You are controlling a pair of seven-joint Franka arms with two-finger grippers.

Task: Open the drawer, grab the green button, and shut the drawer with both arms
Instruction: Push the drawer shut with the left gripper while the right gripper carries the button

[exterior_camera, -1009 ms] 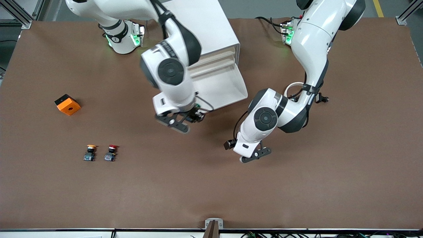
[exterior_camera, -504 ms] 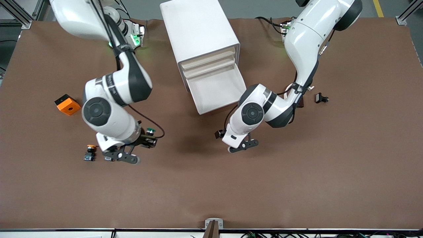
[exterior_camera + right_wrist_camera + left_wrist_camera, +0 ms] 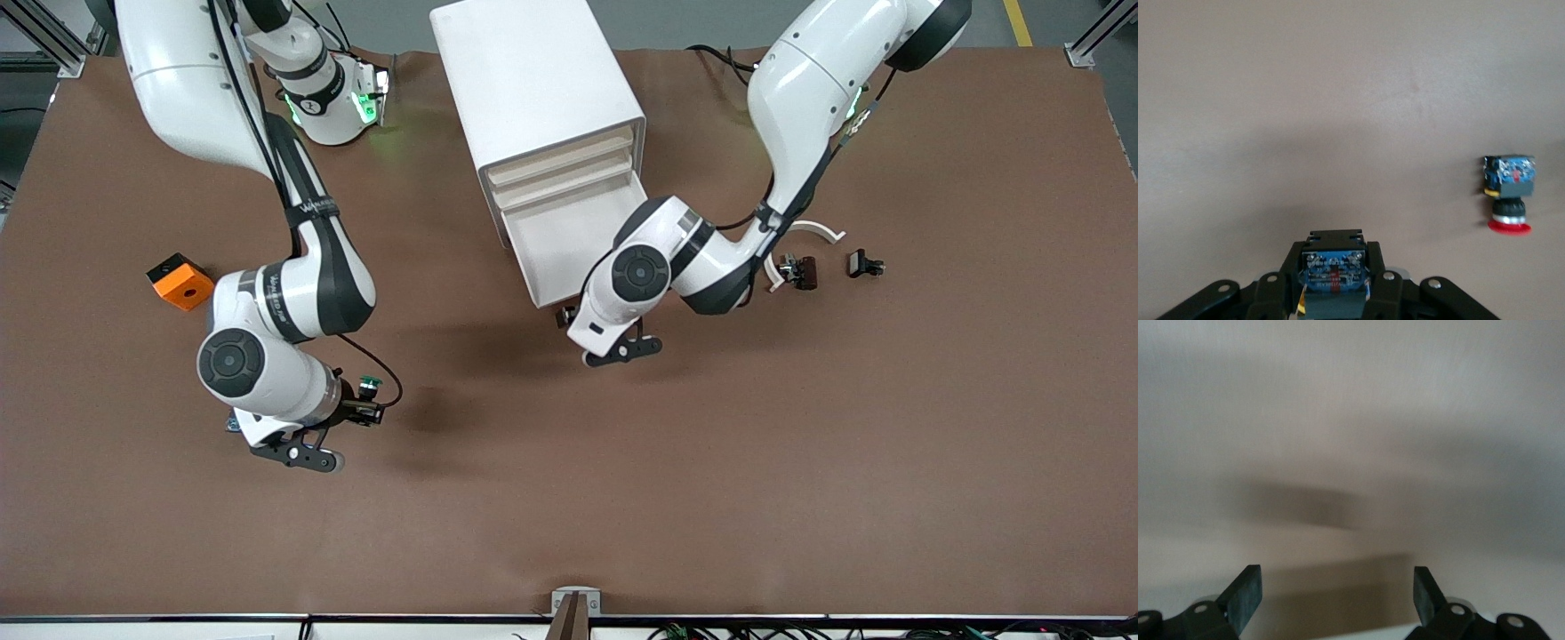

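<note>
The lowest drawer [image 3: 569, 240] of the white cabinet [image 3: 533, 80] stands pulled out, its tray bare. My left gripper [image 3: 566, 316] is low at the drawer's front edge, open with nothing between its fingers [image 3: 1245, 595]. A blurred cream surface [image 3: 1351, 453] fills the left wrist view just ahead of the left gripper [image 3: 1336, 597]. My right gripper [image 3: 363, 409] hangs over the table toward the right arm's end, shut on the green-capped button [image 3: 368, 384]. In the right wrist view the button's blue base [image 3: 1335, 265] shows between the fingers of the right gripper [image 3: 1335, 280].
A red-capped button [image 3: 1508, 193] lies on its side on the table near the right gripper; the right arm hides it in the front view. An orange block [image 3: 180, 281] sits toward the right arm's end. Small dark parts [image 3: 800, 271] and a white curved piece [image 3: 813, 229] lie toward the left arm's end.
The right arm swung from the drawer toward its own end of the table, carrying the green button and lowering. The left arm moved in to the drawer's front.
</note>
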